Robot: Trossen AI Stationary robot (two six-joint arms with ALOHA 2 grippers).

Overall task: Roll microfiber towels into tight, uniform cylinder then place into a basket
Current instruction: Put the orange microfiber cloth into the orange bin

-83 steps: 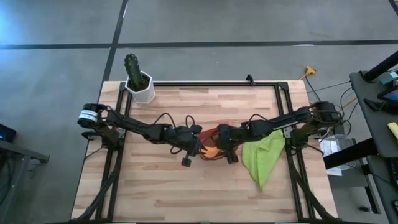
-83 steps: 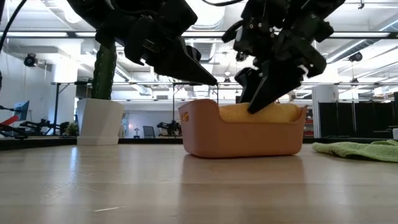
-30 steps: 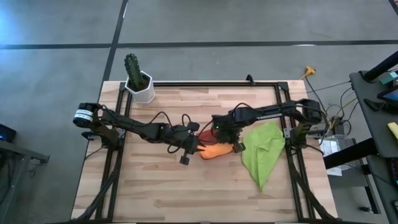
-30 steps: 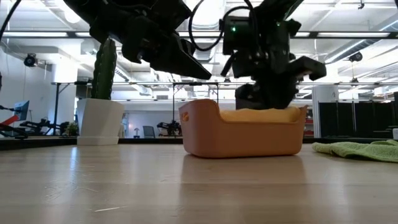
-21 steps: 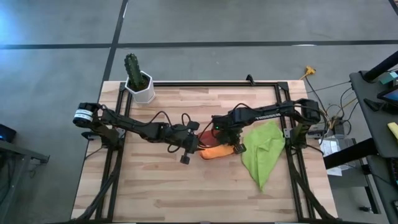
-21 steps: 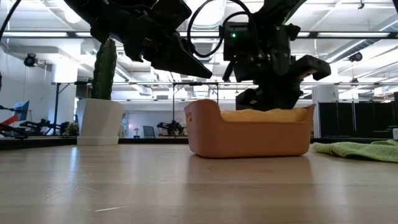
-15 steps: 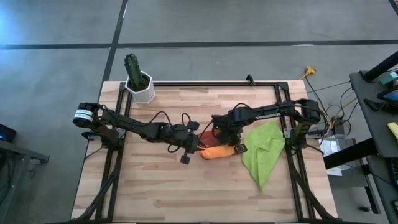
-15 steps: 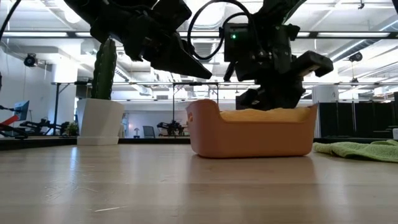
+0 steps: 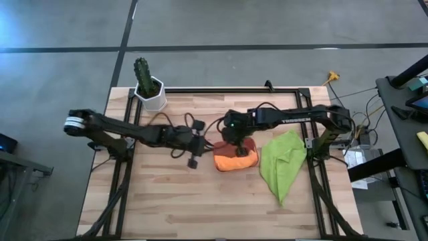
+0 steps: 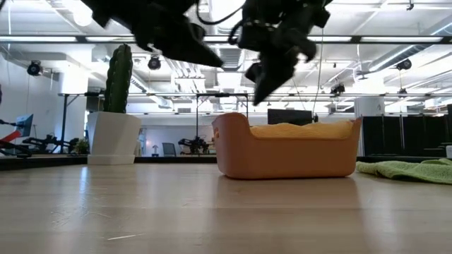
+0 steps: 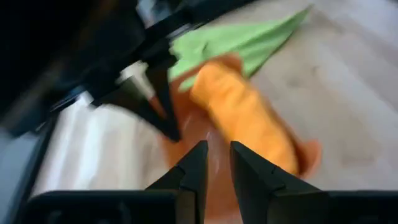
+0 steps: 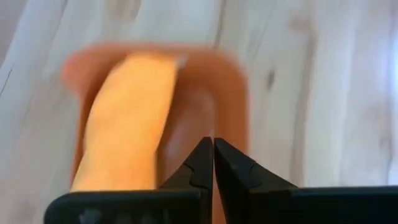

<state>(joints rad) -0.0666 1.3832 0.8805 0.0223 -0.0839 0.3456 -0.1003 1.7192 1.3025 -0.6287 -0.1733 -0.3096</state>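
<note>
Light wooden planks form the table, which is framed by black rails and stands on a grey floor. Small pale lettering is seen on the right arm in the high view, and it reads TROSSEN.

Near the table's middle the basket is found, and the rolled orange towel is laid inside it along one long side. In the low view only the top of the roll is seen above the basket's wall. The green towel is spread loosely just beside the basket on the right, and in the low view it is cut off by the picture's edge.

The right gripper is held above the far end of the basket, apart from the roll; in the right wrist view its fingers are pressed together with nothing between them. The left gripper is held just left of the basket, and in the left wrist view a narrow gap is kept between its fingers, which hold nothing. Both wrist views are blurred, so the basket's edges are hard to trace there.

A white pot with a cactus is placed at the table's far left corner.
</note>
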